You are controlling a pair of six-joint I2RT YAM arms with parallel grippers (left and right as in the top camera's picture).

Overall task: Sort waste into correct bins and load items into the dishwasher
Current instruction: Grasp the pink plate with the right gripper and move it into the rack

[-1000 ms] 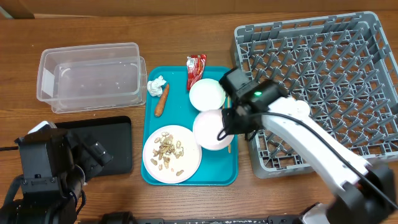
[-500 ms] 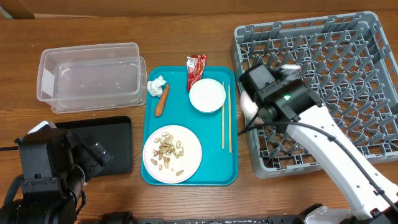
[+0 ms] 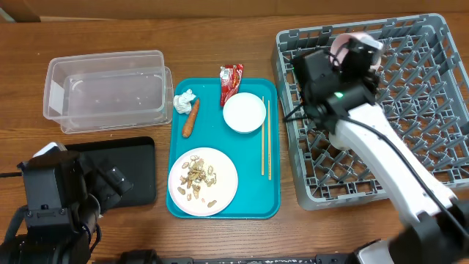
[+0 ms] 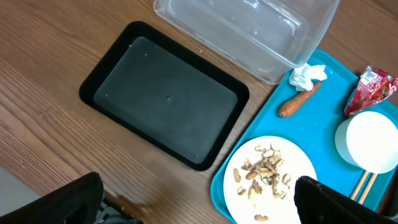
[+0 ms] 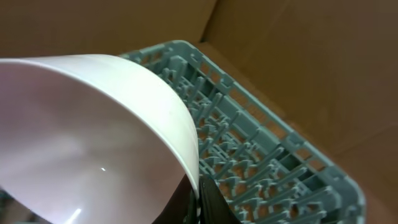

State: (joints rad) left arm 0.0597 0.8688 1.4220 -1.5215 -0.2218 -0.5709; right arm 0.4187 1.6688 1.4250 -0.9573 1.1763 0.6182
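Observation:
My right gripper (image 3: 350,53) is shut on the rim of a white bowl (image 3: 344,45) and holds it tilted above the far left part of the grey dish rack (image 3: 432,117). In the right wrist view the bowl (image 5: 93,130) fills the left side, with the fingers (image 5: 200,193) pinching its rim over the rack (image 5: 261,155). On the teal tray (image 3: 182,150) lie a second white bowl (image 3: 244,112), chopsticks (image 3: 267,139), a plate of peanut shells (image 3: 203,180), a carrot piece (image 3: 190,117), a crumpled tissue (image 3: 183,100) and a red wrapper (image 3: 231,81). My left gripper (image 4: 199,211) is open over the table's front left.
A clear plastic bin (image 3: 106,89) stands at the back left. A black tray (image 3: 121,170) lies in front of it, also in the left wrist view (image 4: 165,99). The rack takes up the right side of the table.
My right gripper lifted the white bowl off the tray and carried it right and back over the rack's far left. The chopsticks came into view. The left arm has not moved.

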